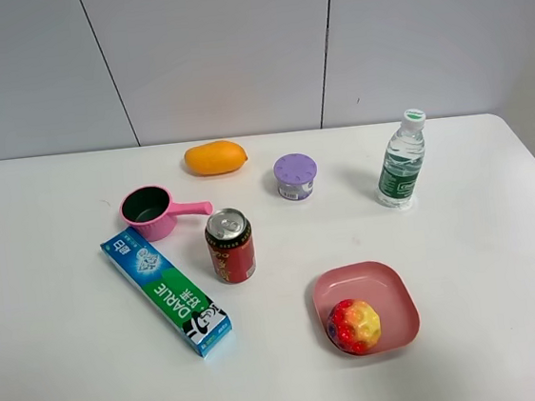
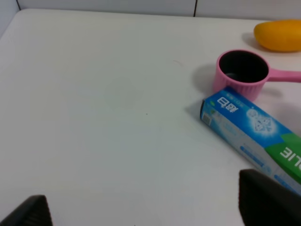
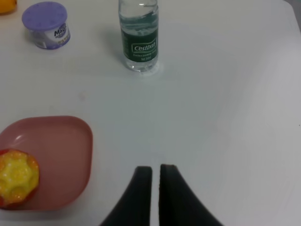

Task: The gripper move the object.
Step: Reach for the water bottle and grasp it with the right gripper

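The right gripper (image 3: pixel 155 168) hovered over the white table (image 3: pixel 225 117) with its black fingers (image 3: pixel 141 186) drawn nearly together around nothing; a thin slit seemed to remain between them, though the wrist view was too dim there to be sure. Straight ahead and well apart from it, the small clear plastic water bottle (image 3: pixel 138 44) with a green label stood upright near the table's far right side (image 1: pixel 402 162). Beside the gripper lay a shallow pink square dish (image 3: pixel 70 141) holding a bumpy red-and-yellow ball (image 3: pixel 16 176). Farther off, level with the bottle, sat a small tub with a purple lid (image 3: pixel 45 23).

The left gripper (image 2: pixel 141 186) hung with its fingers spread wide and nothing between them. Near one finger lay a blue-and-green toothpaste box (image 2: pixel 249 127), one end just beside a pink handled cup (image 2: pixel 242 73), with an orange mango (image 2: pixel 280 35) beyond. A red drink can (image 1: pixel 230 246) stood upright just beside the box.
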